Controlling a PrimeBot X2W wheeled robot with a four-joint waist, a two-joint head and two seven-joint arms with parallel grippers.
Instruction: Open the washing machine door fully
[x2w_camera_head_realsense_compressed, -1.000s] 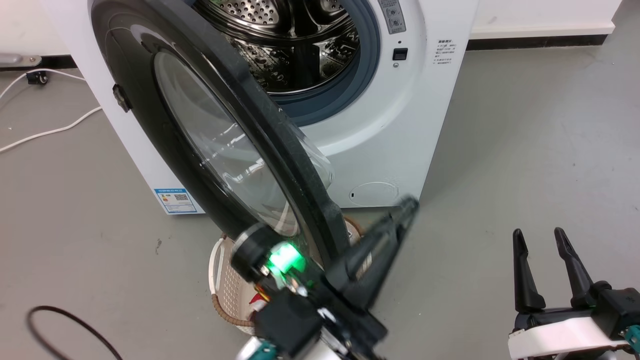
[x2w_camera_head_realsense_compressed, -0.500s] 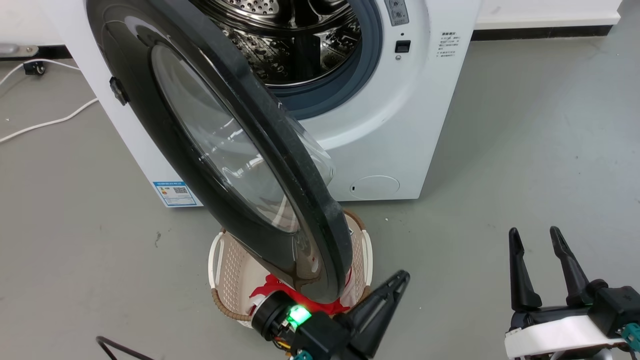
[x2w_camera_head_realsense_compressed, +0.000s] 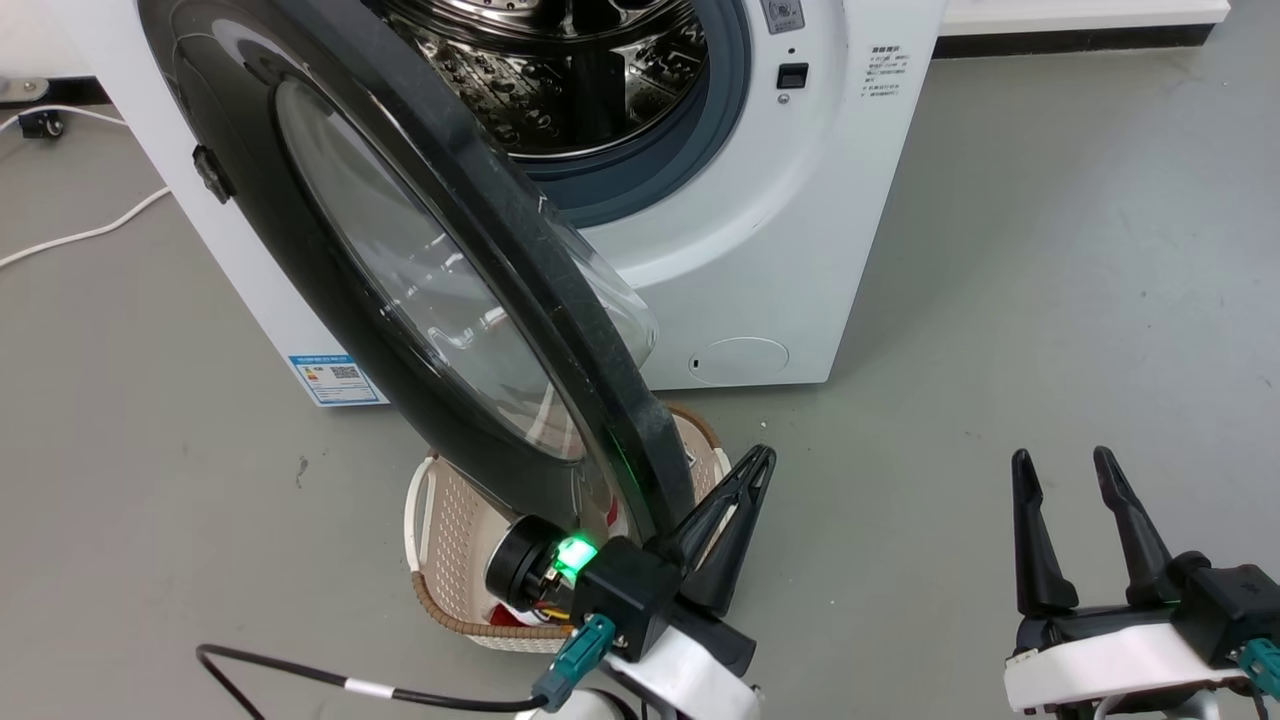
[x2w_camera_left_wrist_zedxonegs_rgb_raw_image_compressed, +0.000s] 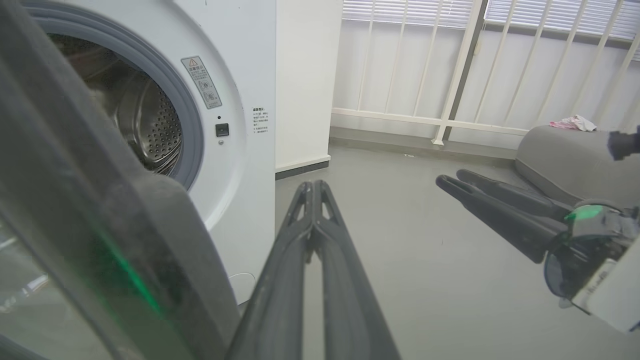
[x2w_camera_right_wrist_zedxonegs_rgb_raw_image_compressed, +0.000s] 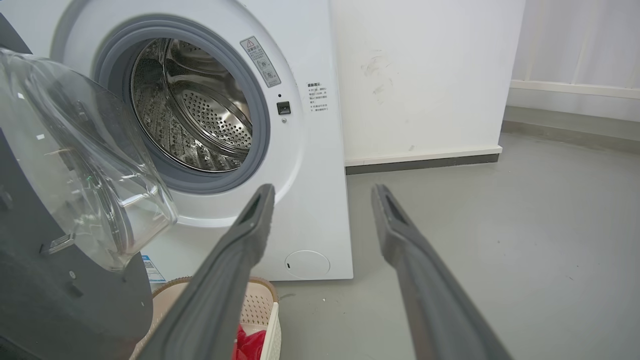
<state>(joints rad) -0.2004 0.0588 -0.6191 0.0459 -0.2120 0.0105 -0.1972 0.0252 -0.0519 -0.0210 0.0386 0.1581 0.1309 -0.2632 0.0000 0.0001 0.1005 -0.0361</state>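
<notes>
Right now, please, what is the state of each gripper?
Left gripper: shut, fingers pressed together, holding nothing.
Right gripper: open, holding nothing.

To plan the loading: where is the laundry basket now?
Head view, lower centre: the laundry basket stands before the washing machine, under the open door.

Lighting is bright, even and diffuse; shadows on the floor (x2w_camera_head_realsense_compressed: 1050, 250) are soft. Daylight enters through the blinds (x2w_camera_left_wrist_zedxonegs_rgb_raw_image_compressed: 410, 10) ahead of the left hand (x2w_camera_left_wrist_zedxonegs_rgb_raw_image_compressed: 312, 186). The washing machine door (x2w_camera_head_realsense_compressed: 400, 260), left of that hand, shows glare streaks, a green indicator reflection, and close-range blur. Wrist views bend straight lines at the edges. The head view is sharp.
</notes>
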